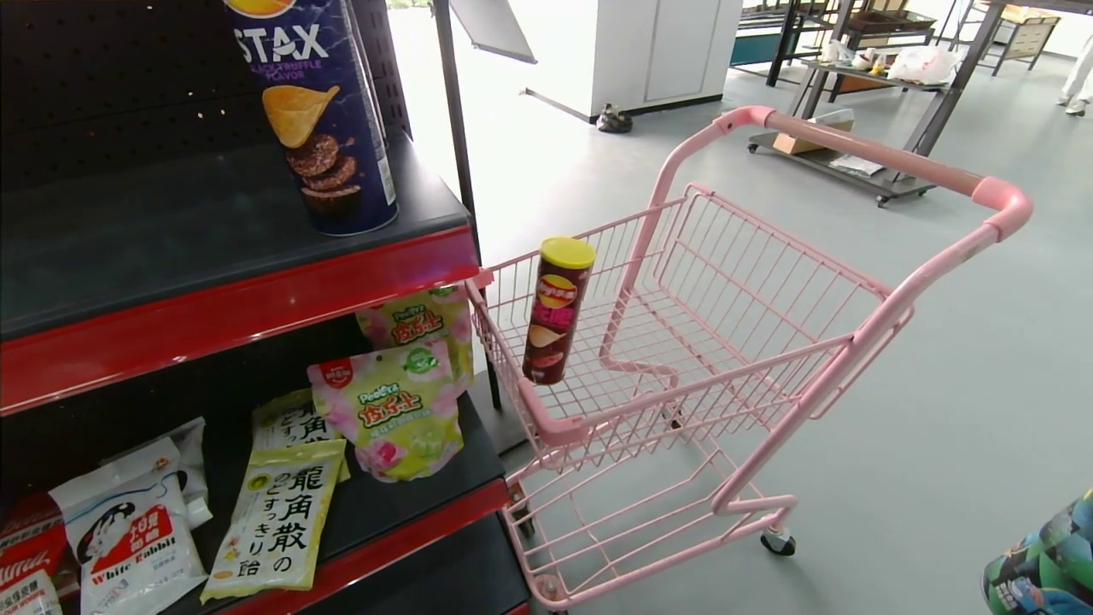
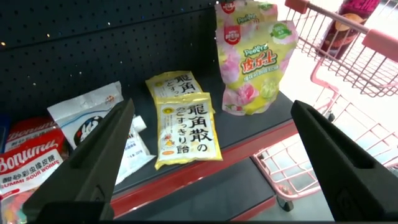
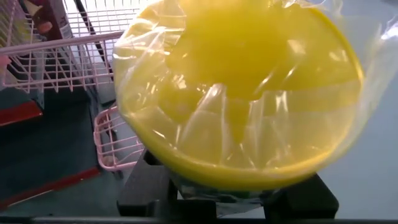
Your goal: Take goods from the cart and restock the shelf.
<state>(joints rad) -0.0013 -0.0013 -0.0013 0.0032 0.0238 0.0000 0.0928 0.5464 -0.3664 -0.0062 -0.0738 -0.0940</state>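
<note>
Operator: Yellow-lidded can (image 3: pixel 239 93)?
Technician: Film-wrapped, clamped in right gripper (image 3: pixel 225 194), near pink cart (image 1: pixel 854 154).
Operator: Left gripper (image 2: pixel 212 106)?
Technician: Fingers spread, empty, facing snack bags (image 2: pixel 186 127) on lower shelf (image 1: pixel 410 531). Brown can (image 1: pixel 557 312) stands upright in cart.

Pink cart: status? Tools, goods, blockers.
Left tool open, facing yellow snack bag. Right tool shut on yellow-lidded plastic-wrapped can. Brown yellow-lidded can upright in pink wire cart. No blocker seen.

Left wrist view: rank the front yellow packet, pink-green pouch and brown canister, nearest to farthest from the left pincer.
1. Front yellow packet, flat on the shelf, facing the left pincer.
2. Pink-green pouch, upright farther back.
3. Brown canister, in the pink cart beyond.
</note>
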